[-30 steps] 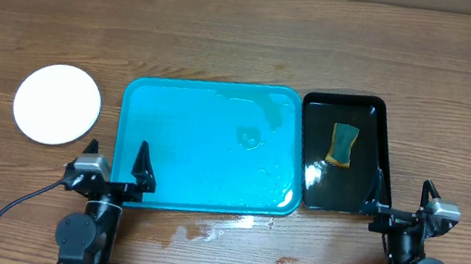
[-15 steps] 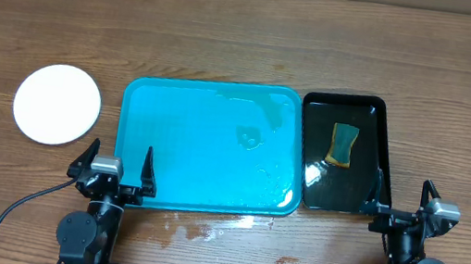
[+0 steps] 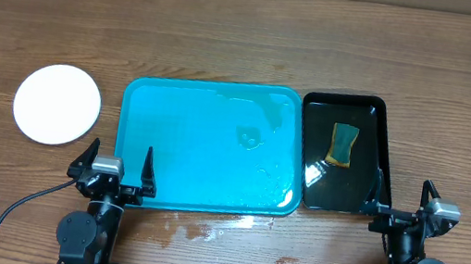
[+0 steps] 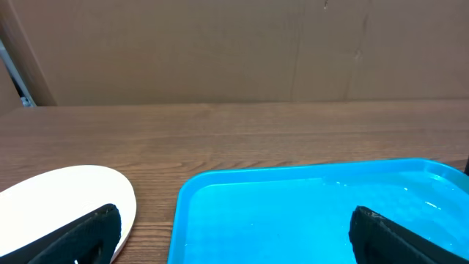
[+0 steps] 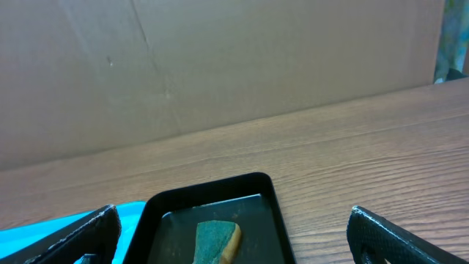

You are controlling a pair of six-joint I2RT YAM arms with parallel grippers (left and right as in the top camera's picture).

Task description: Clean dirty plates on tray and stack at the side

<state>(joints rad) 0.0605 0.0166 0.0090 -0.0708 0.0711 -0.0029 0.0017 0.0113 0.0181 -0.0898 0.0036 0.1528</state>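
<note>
The turquoise tray (image 3: pixel 205 146) lies in the middle of the table, wet and with no plates on it; it also shows in the left wrist view (image 4: pixel 308 205). A white plate (image 3: pixel 57 103) lies on the table left of the tray, seen as one round disc; it shows in the left wrist view (image 4: pixel 58 198) too. No smear shows on it. My left gripper (image 3: pixel 113 165) is open and empty at the tray's near left corner. My right gripper (image 3: pixel 403 202) is open and empty near the black tray's near right corner.
A glossy black tray (image 3: pixel 375 134) sits right of the turquoise tray and holds a green-and-yellow sponge (image 3: pixel 343 144), also in the right wrist view (image 5: pixel 216 240). Water patches (image 3: pixel 202 230) lie on the wood near the tray's front edge. A cardboard wall stands at the back.
My left gripper has turned from angled to square with the tray's front edge over the last second. The right arm, plate and trays have not moved.
</note>
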